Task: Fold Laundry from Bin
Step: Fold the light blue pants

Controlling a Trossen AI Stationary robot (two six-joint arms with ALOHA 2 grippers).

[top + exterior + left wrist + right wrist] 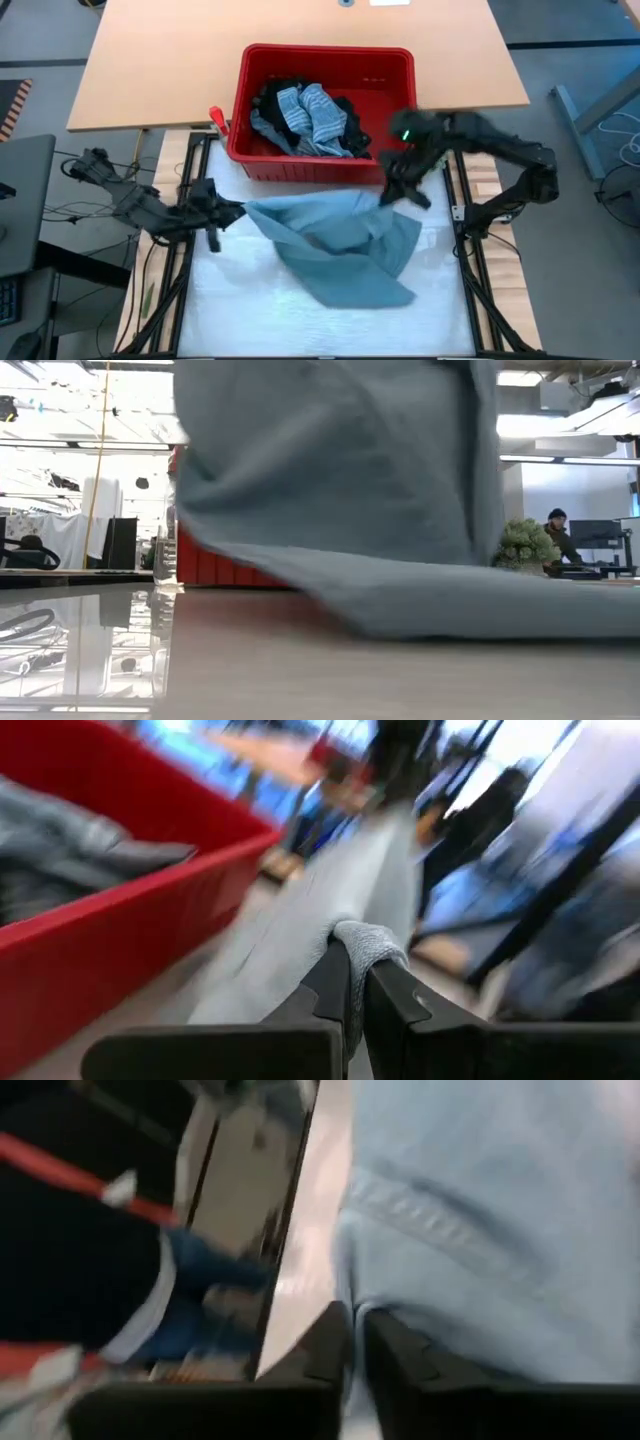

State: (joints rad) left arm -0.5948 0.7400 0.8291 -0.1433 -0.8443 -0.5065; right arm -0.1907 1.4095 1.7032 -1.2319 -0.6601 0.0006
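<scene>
- Light blue-grey garment (345,245) hangs in the air over the pale surface (240,300) just near of the red bin (320,165), one corner drawn out to the left, another up toward the right.
- Left pincer (232,211) sits at that left corner, and the left wrist view shows its fingers (330,985) clamped tight on a rolled edge of the cloth (365,942) (a firm pinch, no gap).
- Right pincer (398,192) is at the garment's far right corner, just beside the bin's near right corner; in the right wrist view its fingers (325,1345) stand very close with only a thin slit between, light blue fabric (490,1230) right against them. Whether cloth is caught in that slit, I cannot tell.
- In the bin: a blue-white striped garment (305,115) heaped in the middle, black garments (352,125) around it.
- Low view: the grey-blue cloth (340,470) hangs like a curtain across most of the picture, its hem swinging above the surface, the red bin (215,570) peeking behind at left.
- Far right in the room, a person (560,540) sits at a desk beside a green plant (527,545).
</scene>
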